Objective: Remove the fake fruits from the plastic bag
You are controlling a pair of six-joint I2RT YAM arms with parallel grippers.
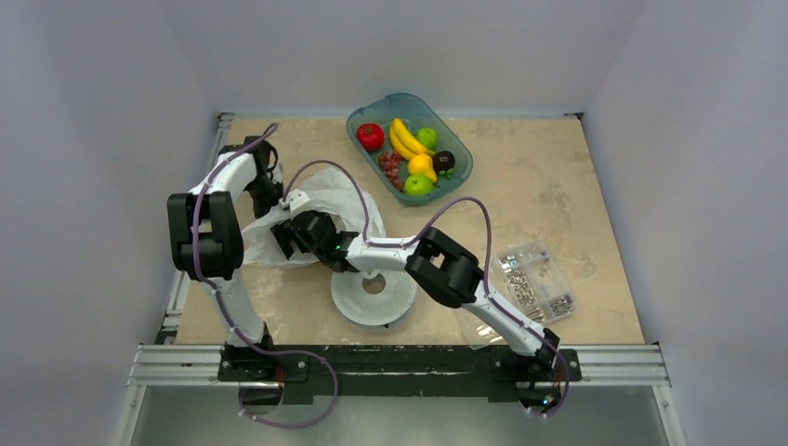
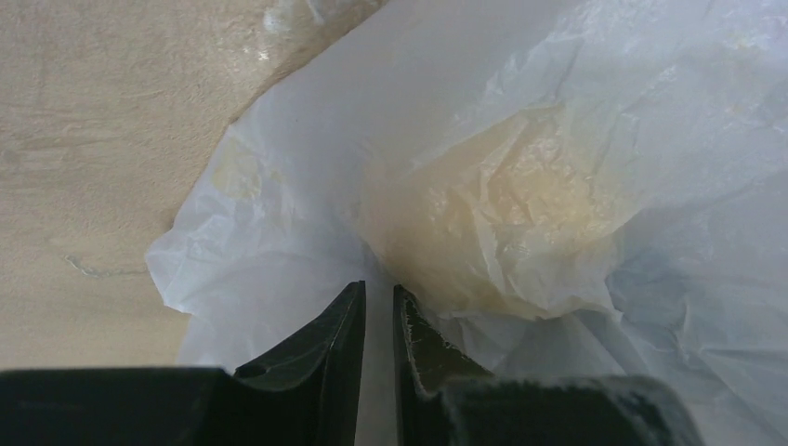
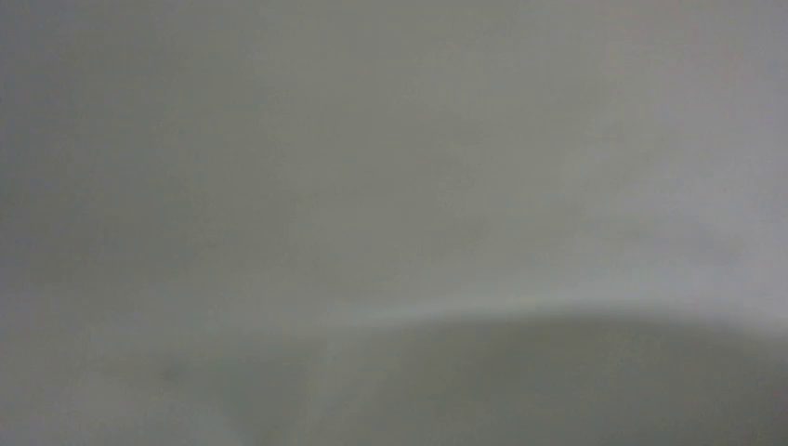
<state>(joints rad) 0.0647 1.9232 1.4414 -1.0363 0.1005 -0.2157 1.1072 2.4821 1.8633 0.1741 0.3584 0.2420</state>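
The white plastic bag [image 1: 321, 200] lies crumpled left of centre. My left gripper [image 1: 279, 214] [image 2: 379, 290] comes down on its left side, and its fingers [image 2: 344, 325] are pinched on a fold of bag film. A yellowish patch [image 2: 520, 204] shows through the film; I cannot tell whether it is a print or a fruit. My right gripper [image 1: 286, 238] reaches into the bag from the right. The right wrist view is a grey blur of film, with no fingers visible. A red tomato [image 1: 370, 137], two green apples [image 1: 426, 137] [image 1: 418, 185], a yellow fruit [image 1: 421, 165] and grapes [image 1: 390, 167] lie in the teal basket [image 1: 462, 149].
The basket at the back centre also holds a banana bunch [image 1: 405, 139] and a dark plum [image 1: 443, 160]. A round white spool [image 1: 374, 295] lies near the front centre under the right arm. A clear box of screws [image 1: 537, 279] lies at the right.
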